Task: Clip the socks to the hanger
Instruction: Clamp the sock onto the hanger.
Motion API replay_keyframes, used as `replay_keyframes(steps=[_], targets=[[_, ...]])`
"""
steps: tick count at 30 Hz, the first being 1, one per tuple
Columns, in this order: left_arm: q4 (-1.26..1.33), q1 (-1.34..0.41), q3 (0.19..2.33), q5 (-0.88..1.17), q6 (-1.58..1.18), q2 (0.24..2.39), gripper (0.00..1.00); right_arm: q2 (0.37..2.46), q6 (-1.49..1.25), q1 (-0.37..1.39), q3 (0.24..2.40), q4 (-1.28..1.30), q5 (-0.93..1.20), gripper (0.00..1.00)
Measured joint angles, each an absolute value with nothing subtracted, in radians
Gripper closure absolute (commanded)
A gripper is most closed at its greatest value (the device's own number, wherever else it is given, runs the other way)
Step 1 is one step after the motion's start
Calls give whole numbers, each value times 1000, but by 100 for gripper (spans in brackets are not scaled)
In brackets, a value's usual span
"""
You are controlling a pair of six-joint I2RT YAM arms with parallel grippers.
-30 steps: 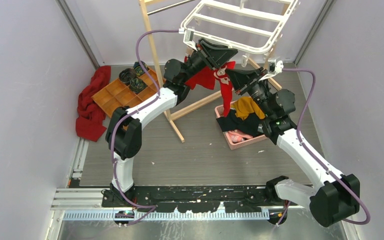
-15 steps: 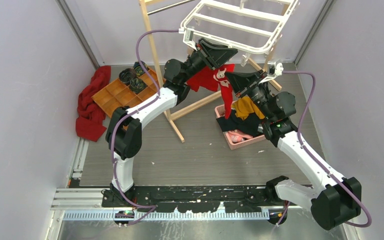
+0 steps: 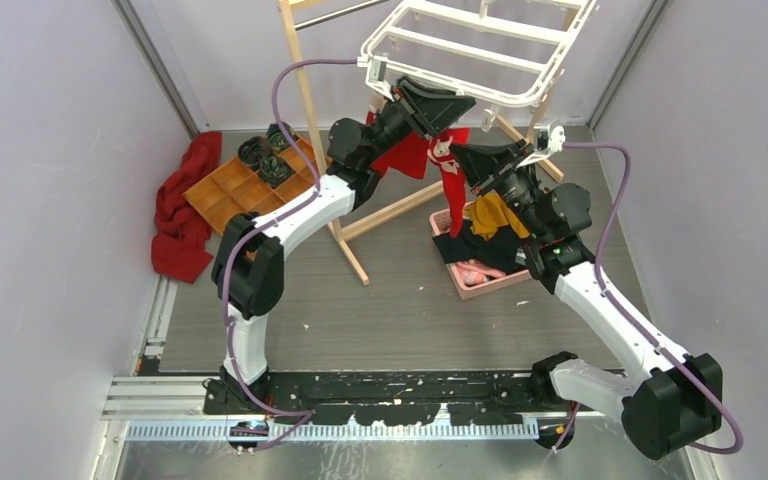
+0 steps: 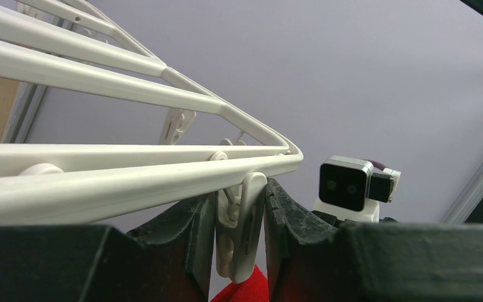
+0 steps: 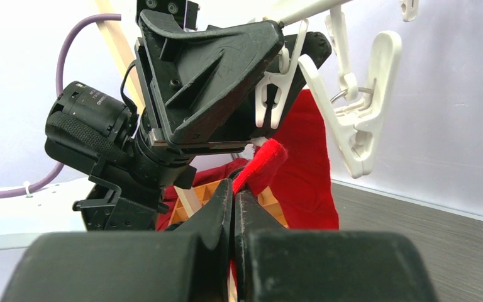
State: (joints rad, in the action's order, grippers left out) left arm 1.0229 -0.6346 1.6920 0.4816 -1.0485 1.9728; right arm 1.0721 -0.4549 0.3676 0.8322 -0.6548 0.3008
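The white hanger [image 3: 460, 45] hangs at the top centre. My left gripper [image 3: 457, 108] is shut on one of its clips [image 4: 242, 226], one finger on each side just under the frame bar [image 4: 100, 182]. My right gripper [image 3: 457, 155] is shut on the edge of a red sock [image 5: 261, 160] and holds that edge just below the clip [image 5: 270, 94]; the sock's tip shows under the clip in the left wrist view [image 4: 245, 290]. The rest of the sock [image 3: 452, 195] hangs down. Another red sock [image 3: 405, 155] hangs behind it.
A spare clip [image 5: 365, 119] dangles to the right of the held one. The wooden rack [image 3: 310, 110] stands behind the left arm. A pink basket [image 3: 470, 290] of garments sits below the right gripper. A wooden tray [image 3: 230, 190] and a dark red cloth [image 3: 180, 210] lie at the left.
My right gripper has stayed almost in place with the sock, close to the clip held by my left gripper. The left arm has stayed in place.
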Motion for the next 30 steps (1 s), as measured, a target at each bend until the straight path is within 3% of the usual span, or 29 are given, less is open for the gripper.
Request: replay_keyframes(steps=[30], targets=[[1036, -633, 1695, 480, -1066, 1977, 100, 1091, -347, 369, 844, -662, 353, 99]])
